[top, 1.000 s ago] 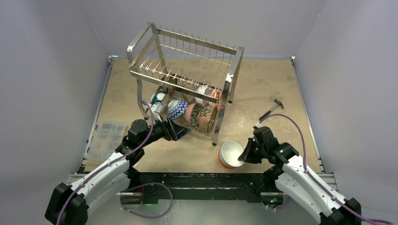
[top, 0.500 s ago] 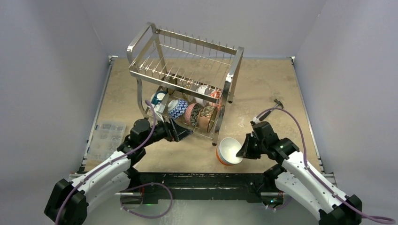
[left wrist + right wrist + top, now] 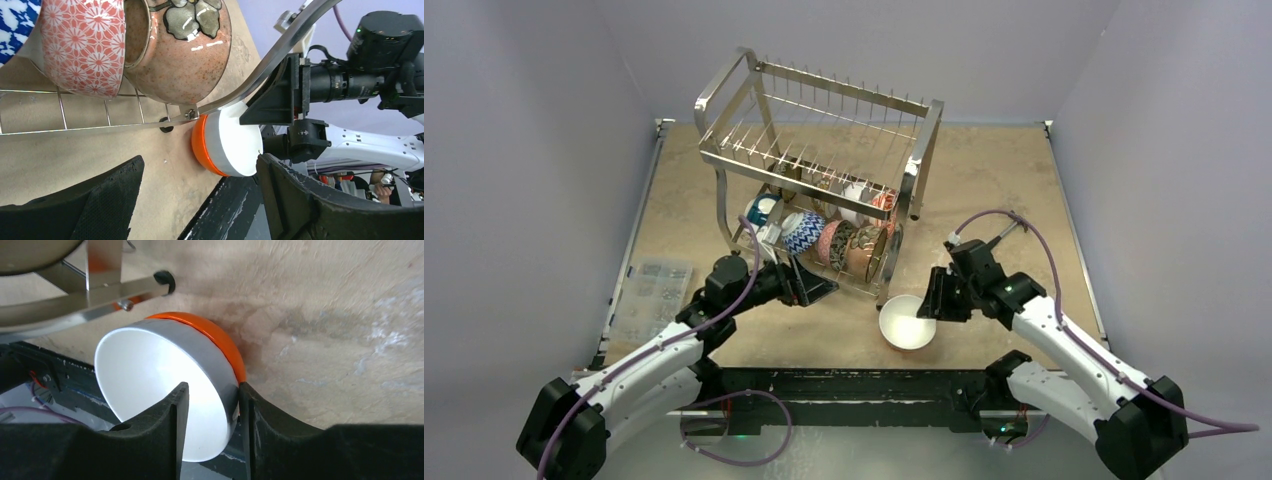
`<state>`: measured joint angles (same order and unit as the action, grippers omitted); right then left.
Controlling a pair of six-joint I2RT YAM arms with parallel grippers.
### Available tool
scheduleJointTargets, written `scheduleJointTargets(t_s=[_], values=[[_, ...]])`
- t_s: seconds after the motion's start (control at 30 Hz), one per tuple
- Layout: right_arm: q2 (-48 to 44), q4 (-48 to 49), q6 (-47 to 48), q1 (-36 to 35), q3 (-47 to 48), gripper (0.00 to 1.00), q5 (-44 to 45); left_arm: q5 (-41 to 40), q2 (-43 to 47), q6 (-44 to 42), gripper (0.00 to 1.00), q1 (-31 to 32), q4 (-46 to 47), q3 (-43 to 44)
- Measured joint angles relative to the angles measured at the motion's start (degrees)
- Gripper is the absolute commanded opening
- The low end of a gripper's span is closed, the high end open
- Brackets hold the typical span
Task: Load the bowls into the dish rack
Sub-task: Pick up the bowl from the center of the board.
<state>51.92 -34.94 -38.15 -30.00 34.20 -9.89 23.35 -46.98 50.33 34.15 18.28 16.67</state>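
Closest to you, near the front edge of the table (image 3: 1004, 190) and just in front of the front right leg (image 3: 886, 285) of the dish rack (image 3: 809, 168), the white bowl (image 3: 907, 322) sits with its mouth up. Your right gripper (image 3: 931, 303) meets its rim from the right, so this arm is clearly the nearer one. The top view hides how the fingers stand. The right wrist camera shows it: one finger (image 3: 165, 430) is inside the bowl, the other is outside, and the wall is between them. I cannot tell whether they press the wall or only stand around it. Your left gripper (image 3: 814, 288) waits in front of the rack's lower shelf (image 3: 824, 268), with its jaws wide apart and nothing in them. Its camera adds what the others miss: the bowl's orange underside lies low beside the rack's foot, just behind the bent frame tube. The bowl is round, so what matters is its mouth: the bowls (image 3: 829, 240) on that shelf stand on edge, so I think this one must be tipped. Their front row looks full up to the leg. Farther back, the upper shelf (image 3: 814, 130) shows no bowl.
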Motion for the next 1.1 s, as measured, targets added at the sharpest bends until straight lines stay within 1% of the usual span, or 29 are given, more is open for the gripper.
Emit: scheduleJointTargets(t_s=[0.03,0.17,0.23,0.27,0.6,0.83,0.93,1.1], values=[[0.09,0.17,0.35,0.0,0.72,0.39,0.17,-0.2,0.0,-0.15,0.81,0.0,-0.37,0.04],[0.33,0.55,1.81,0.0,1.92,0.11,1.53,-1.03,-0.02,-0.44,0.81,0.04,-1.44,0.5],[0.57,0.22,2.67,0.0,1.92,0.02,1.7,-1.09,-0.15,-0.55,0.81,0.04,-1.79,0.94],[0.72,-0.46,3.13,0.0,1.92,0.0,1.64,-1.07,-0.33,-0.61,0.81,0.04,-1.88,1.16],[1.14,-2.49,6.03,-0.26,3.65,0.0,1.73,-0.98,-1.36,-0.39,0.81,0.31,-2.14,1.99],[-3.15,-2.4,8.0,-0.26,5.2,0.0,-0.83,-0.7,-2.67,1.2,0.82,3.61,-1.2,1.99],[-4.87,-0.81,8.2,-0.26,5.22,0.0,-2.91,-0.48,-3.43,3.72,0.86,5.99,1.62,1.99],[-7.17,4.02,7.82,-0.28,5.22,0.0,-6.64,-0.37,-5.42,10.62,0.9,11.34,11.04,1.16]])
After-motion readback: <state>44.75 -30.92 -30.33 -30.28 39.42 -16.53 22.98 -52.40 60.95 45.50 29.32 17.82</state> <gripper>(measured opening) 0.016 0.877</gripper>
